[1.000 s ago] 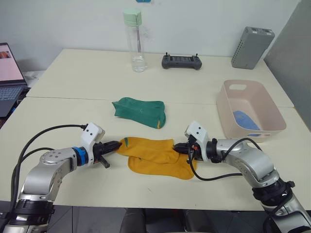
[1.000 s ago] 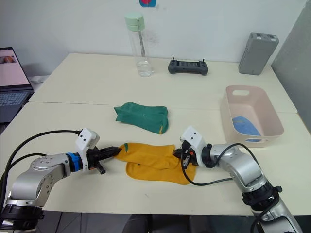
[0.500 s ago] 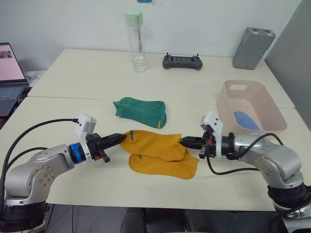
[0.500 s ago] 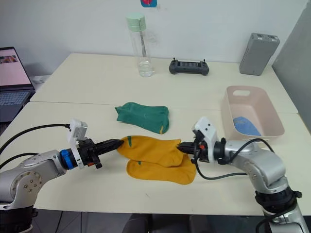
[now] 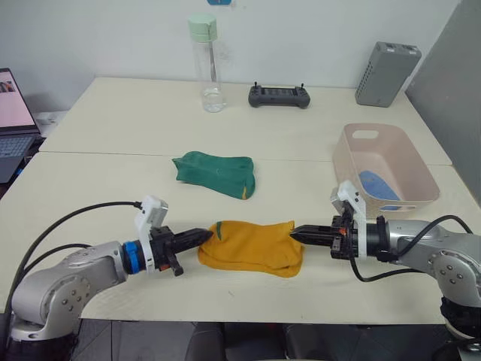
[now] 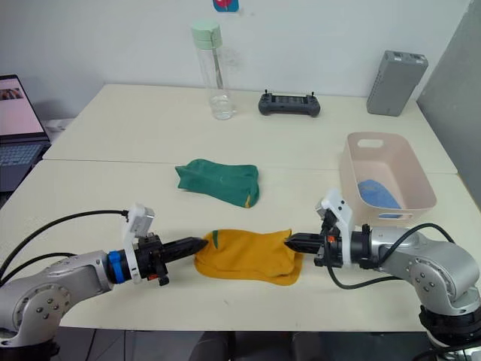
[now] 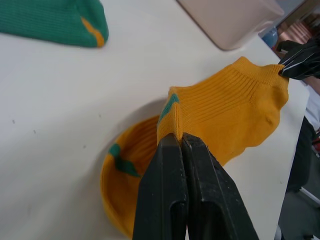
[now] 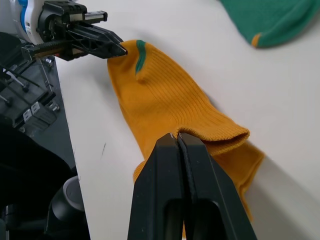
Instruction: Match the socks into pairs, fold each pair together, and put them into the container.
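1. The top mustard-yellow sock (image 5: 252, 241), offset from its partner half a second ago, is now held in the air almost squarely over the lower yellow sock (image 5: 282, 267), of which only a thin edge is seen along the near side; both arms are higher above the table than before.
2. The left gripper (image 5: 204, 235) is pressed together on the top sock's end with the green mark, the fabric being pinched right at the fingertips (image 7: 176, 142).
3. The right gripper (image 5: 297, 232) is clamped on the opposite, ribbed cuff end (the cuff is seen gathered between the black tips in the right wrist view), so the sock is stretched between the two grippers.
4. The dark green socks (image 5: 216, 172) are left in a heap on the table (image 5: 113, 180), farther back and well apart from both grippers.
5. The pale pink container (image 5: 352, 169) is seen at the robot's right, just behind the right arm; light blue socks (image 5: 378, 186) are lying inside on its floor.
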You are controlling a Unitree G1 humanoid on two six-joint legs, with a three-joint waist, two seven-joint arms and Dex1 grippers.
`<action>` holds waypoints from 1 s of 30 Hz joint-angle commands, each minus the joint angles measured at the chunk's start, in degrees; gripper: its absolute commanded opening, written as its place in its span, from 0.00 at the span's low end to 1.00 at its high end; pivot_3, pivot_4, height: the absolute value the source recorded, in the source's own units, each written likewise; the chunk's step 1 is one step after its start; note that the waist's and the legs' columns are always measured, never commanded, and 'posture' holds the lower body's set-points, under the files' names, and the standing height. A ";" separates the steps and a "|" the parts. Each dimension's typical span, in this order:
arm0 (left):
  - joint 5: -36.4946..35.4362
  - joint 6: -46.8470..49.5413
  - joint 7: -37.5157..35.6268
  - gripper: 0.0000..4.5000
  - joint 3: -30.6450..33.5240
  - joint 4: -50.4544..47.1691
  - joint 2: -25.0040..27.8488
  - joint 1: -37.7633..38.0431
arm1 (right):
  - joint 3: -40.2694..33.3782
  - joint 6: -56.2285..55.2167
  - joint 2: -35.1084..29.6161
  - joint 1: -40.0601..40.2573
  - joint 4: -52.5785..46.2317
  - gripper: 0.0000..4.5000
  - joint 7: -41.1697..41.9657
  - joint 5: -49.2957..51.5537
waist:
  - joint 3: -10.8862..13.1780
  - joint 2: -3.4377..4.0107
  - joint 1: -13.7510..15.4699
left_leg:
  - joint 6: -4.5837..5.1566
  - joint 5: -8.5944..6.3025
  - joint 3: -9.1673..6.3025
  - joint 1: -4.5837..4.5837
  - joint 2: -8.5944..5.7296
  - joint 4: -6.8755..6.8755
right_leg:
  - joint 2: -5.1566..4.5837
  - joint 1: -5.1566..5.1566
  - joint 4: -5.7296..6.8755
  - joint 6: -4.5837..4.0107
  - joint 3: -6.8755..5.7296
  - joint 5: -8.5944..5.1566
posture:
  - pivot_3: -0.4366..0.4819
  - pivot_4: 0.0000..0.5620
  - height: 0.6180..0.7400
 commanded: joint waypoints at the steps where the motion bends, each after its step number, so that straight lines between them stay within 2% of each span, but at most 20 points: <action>1: 0.35 -1.59 0.01 0.00 0.16 -0.73 0.19 -0.20 | 0.29 -1.58 -0.05 0.43 -0.93 0.00 -0.84 0.29 | 0.00 0.00 0.01 | 0.00 0.00 0.00 0.00 0.00 0.00 | 0.00 0.00 0.00 -0.01 0.00 -0.01 | 0.48 0.27 1.00; 9: 2.88 -4.00 -0.91 0.00 0.14 0.73 1.43 1.35 | 4.12 -6.64 -0.51 3.38 1.67 0.00 -0.79 -3.67 | 0.00 0.00 -0.03 | 0.00 0.00 0.01 0.00 0.00 -0.02 | 0.00 -0.02 0.01 -0.01 0.00 -0.01 | 0.48 0.27 1.00; 15: 0.18 -2.43 -1.65 0.00 2.93 0.97 2.38 1.22 | 3.80 -7.10 -0.97 3.36 2.20 0.00 -0.44 -3.75 | 0.00 0.00 0.01 | 0.00 0.00 0.00 0.00 0.00 -0.01 | 0.00 -0.02 0.01 -0.08 -0.01 -0.05 | 0.48 0.27 1.00; 19: -1.27 -1.95 -3.01 0.00 3.64 -0.56 3.58 2.46 | -1.04 -3.71 0.32 3.01 0.29 0.00 -0.65 3.91 | 0.00 0.00 0.00 | 0.00 0.00 0.00 0.00 0.00 -0.01 | 0.00 -0.01 0.01 -0.10 0.00 -0.07 | 0.48 0.27 1.00; 26: -4.73 0.13 -1.17 0.00 4.94 -0.92 3.44 2.61 | -2.92 -1.13 -0.46 3.32 -0.84 0.00 -2.77 9.60 | 0.00 0.00 0.01 | 0.00 0.00 -0.02 0.00 0.01 -0.03 | 0.00 -0.01 0.01 -0.12 -0.03 -0.08 | 0.48 0.27 1.00; 30: -0.79 -2.21 -1.65 0.00 1.64 -0.21 3.54 3.58 | 1.19 -4.59 -0.94 3.65 2.37 0.00 -3.63 3.36 | 0.00 0.00 0.00 | 0.00 0.00 0.01 0.01 0.01 -0.02 | 0.00 -0.02 0.00 -0.12 0.01 -0.09 | 0.48 0.27 1.00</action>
